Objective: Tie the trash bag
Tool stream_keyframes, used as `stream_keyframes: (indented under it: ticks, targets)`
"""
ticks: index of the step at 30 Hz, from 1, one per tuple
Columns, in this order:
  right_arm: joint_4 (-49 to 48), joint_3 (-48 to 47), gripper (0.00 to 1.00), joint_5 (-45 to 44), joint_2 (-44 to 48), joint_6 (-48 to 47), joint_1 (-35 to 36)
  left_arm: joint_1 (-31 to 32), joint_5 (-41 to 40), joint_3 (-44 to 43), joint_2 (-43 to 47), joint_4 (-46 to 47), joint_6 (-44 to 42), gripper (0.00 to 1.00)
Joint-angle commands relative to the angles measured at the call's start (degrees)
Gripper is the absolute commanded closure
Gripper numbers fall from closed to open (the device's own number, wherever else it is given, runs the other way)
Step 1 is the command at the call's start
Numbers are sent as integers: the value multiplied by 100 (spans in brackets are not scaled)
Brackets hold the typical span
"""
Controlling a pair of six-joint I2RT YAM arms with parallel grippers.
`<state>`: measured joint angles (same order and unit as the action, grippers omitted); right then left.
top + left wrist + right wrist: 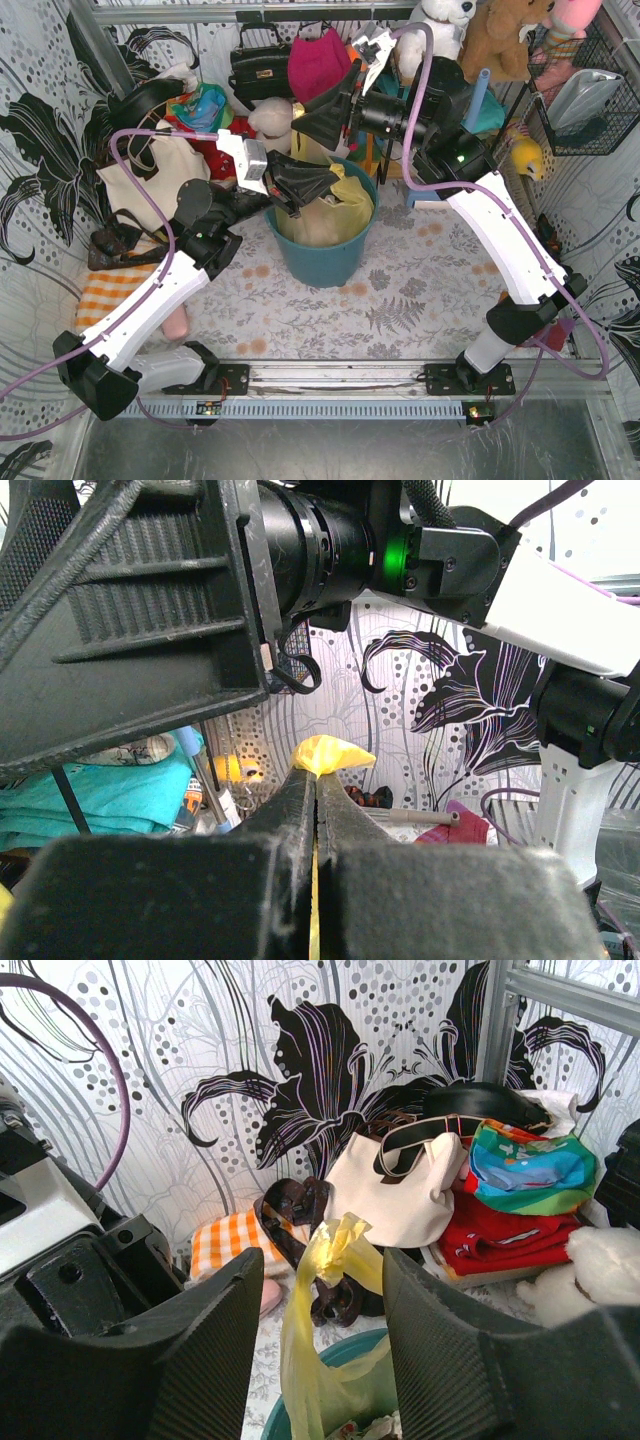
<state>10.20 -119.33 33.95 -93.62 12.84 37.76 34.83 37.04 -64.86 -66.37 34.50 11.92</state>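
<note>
I have the left gripper (316, 780) pressed together on a strip of the thin translucent yellow plastic trash bag (345, 205), with a crumpled yellow tip poking out just past its fingertips. The right gripper (322, 1260) is partly open and closing, and one ear-like handle flap (335, 1245) rises between its two fingers, ahead of them and apparently touching neither. Whether that is the flap the left holds, I cannot tell. The flap's long axis runs upright from the bag mouth below the hand. The right hand is nearer to it and hangs just above and beyond the left's fingertips. The bag itself sits inside the round teal plastic bin (325, 262) on the floral-print table cover (400, 300). Beyond the fingers lie a cream tote bag (400, 1195) and a heap of bright cloth (520, 1170), so I judge the room tight.
</note>
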Motion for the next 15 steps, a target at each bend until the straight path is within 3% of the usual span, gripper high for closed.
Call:
stream_keyframes:
  ticks: [1, 8, 15]
  targets:
    - [-57, -126, 55, -107, -66, -150, 21, -12, 60, -62, -35, 163, 55, 100]
    - [-56, -284, 64, -132, -161, -174, 21, -16, 74, -53, -34, 179, 65, 100]
    - [-36, -432, 92, -157, -375, -219, 24, -12, 77, -34, -12, 207, 82, 100]
